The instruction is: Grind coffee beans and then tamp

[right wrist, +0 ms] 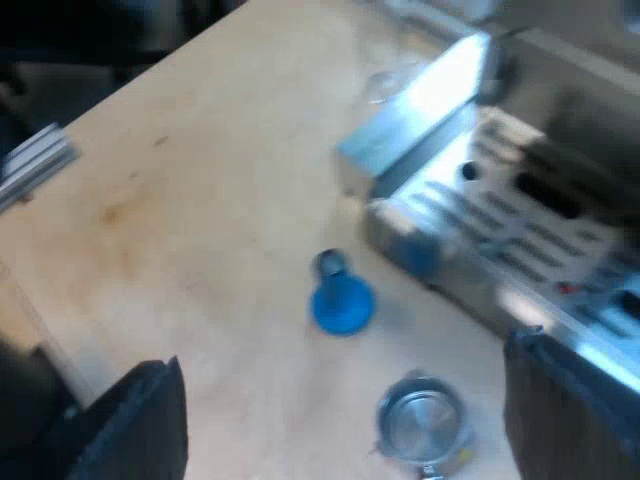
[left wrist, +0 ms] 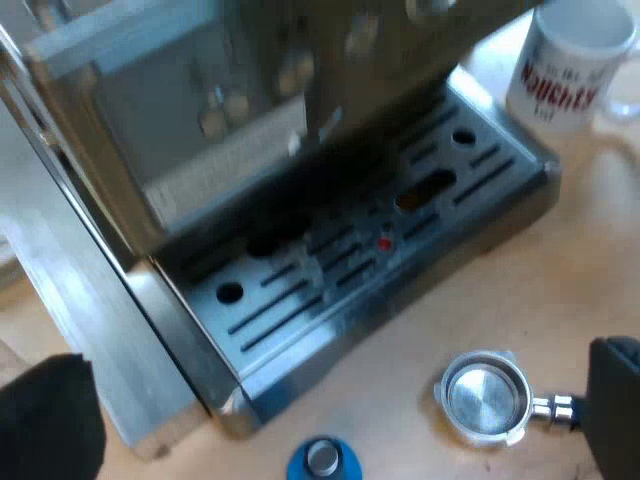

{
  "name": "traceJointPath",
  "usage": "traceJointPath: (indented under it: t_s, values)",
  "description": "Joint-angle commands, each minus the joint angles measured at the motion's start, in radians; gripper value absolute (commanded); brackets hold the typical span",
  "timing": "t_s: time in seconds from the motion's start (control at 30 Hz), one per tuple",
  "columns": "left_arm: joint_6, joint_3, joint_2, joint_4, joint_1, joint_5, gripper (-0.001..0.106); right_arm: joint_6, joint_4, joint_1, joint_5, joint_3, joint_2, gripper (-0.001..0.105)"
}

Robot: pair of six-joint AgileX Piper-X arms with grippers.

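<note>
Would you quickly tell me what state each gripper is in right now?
Left gripper: jaws open, holding nothing, near the metal holder.
Right gripper: jaws open, holding nothing.

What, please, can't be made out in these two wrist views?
1. Holder handle: left wrist view, behind a finger of the left end effector; right wrist view, cut by the edge.
2. Mug: left wrist view, top cut by the edge, contents unknown.
3. Tamper: left wrist view, partly cut by the edge.
4. Espresso machine: both views, upper part cut by the edge.
</note>
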Motion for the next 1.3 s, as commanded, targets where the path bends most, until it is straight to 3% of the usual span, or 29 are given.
traceJointPath:
  t_s: [0.03,0.17,0.4,0.57,0.73,0.77,1.03,1.13,1.3]
  values:
    - [-0.014,-0.039,-0.008,0.002,-0.001,-0.022,0.101,-0.007,0.053,-0.056,-0.029,-0.043,-0.011,0.068]
    - [-0.014,-0.075,0.01,0.002,0.035,-0.051,0.101,-0.023,0.112,-0.187,-0.081,-0.07,-0.03,0.068]
    - [-0.014,-0.078,0.037,0.006,0.194,-0.007,0.101,-0.071,0.217,-0.414,-0.167,-0.07,-0.101,0.068]
    - [-0.016,-0.078,0.035,0.006,0.241,-0.007,0.101,-0.128,0.282,-0.564,-0.201,-0.07,-0.147,0.068]
    - [-0.024,-0.078,0.035,0.034,0.245,-0.007,0.101,-0.19,0.329,-0.689,-0.23,-0.07,-0.187,0.068]
    - [-0.024,-0.078,0.035,0.044,0.245,-0.008,0.101,-0.252,0.379,-0.816,-0.252,-0.07,-0.211,0.068]
    - [-0.032,-0.078,0.016,0.102,0.245,-0.026,0.101,-0.408,0.478,-1.137,-0.436,-0.07,-0.238,0.068]
    - [-0.032,-0.078,-0.022,0.114,0.245,-0.055,0.101,-0.444,0.5,-1.231,-0.487,-0.07,-0.238,0.068]
    - [-0.035,-0.078,-0.097,0.122,0.245,-0.055,0.101,-0.44,0.504,-1.255,-0.524,-0.07,-0.278,0.068]
